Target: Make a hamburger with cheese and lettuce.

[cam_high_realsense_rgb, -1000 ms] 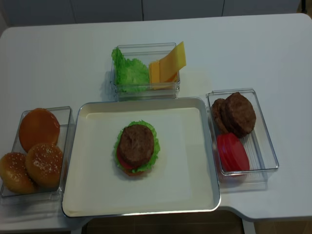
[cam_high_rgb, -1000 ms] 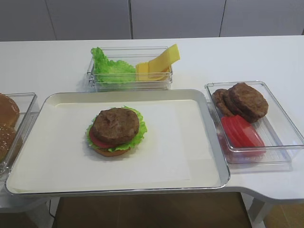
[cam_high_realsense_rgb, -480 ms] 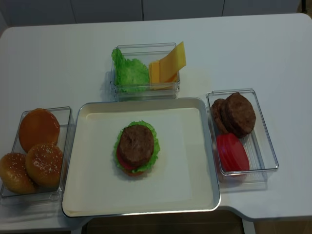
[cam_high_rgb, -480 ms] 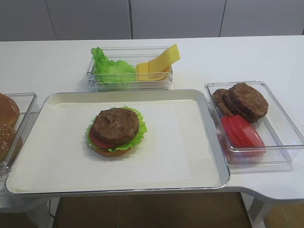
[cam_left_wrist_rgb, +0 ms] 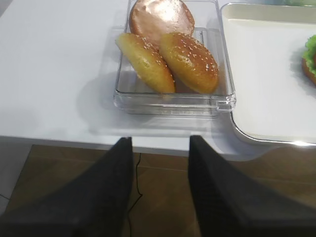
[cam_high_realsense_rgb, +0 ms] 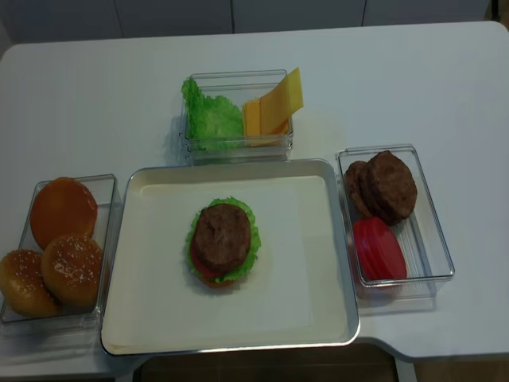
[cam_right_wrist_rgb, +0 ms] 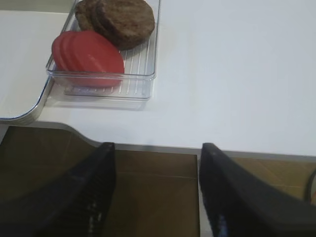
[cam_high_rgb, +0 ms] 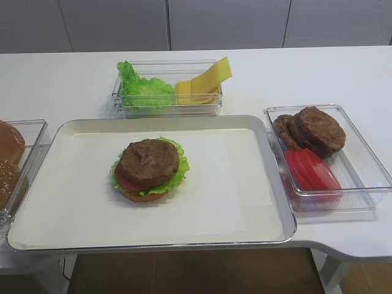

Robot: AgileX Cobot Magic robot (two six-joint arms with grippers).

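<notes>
The hamburger [cam_high_rgb: 149, 168] [cam_high_realsense_rgb: 223, 243] sits on the metal tray [cam_high_rgb: 263, 202] [cam_high_realsense_rgb: 318, 318]: bun half, green leaf, tomato slice, brown patty on top. Its edge shows at the right of the left wrist view [cam_left_wrist_rgb: 310, 61]. The cheese [cam_high_rgb: 204, 82] [cam_high_realsense_rgb: 274, 107] and the lettuce [cam_high_rgb: 142, 87] [cam_high_realsense_rgb: 211, 115] share a clear box behind the tray. My left gripper [cam_left_wrist_rgb: 159, 148] is open and empty, off the table's front edge below the bun box. My right gripper [cam_right_wrist_rgb: 157, 153] is open and empty, off the front edge below the patty box. Neither gripper shows in the exterior views.
A clear box [cam_high_rgb: 367, 177] [cam_high_realsense_rgb: 433, 239] [cam_right_wrist_rgb: 143, 84] at the right holds brown patties [cam_high_rgb: 313, 130] [cam_right_wrist_rgb: 118, 19] and tomato slices [cam_high_rgb: 309, 168] [cam_right_wrist_rgb: 89, 54]. A clear box [cam_high_realsense_rgb: 103, 187] [cam_left_wrist_rgb: 173, 101] at the left holds bun halves [cam_high_realsense_rgb: 64, 247] [cam_left_wrist_rgb: 173, 54].
</notes>
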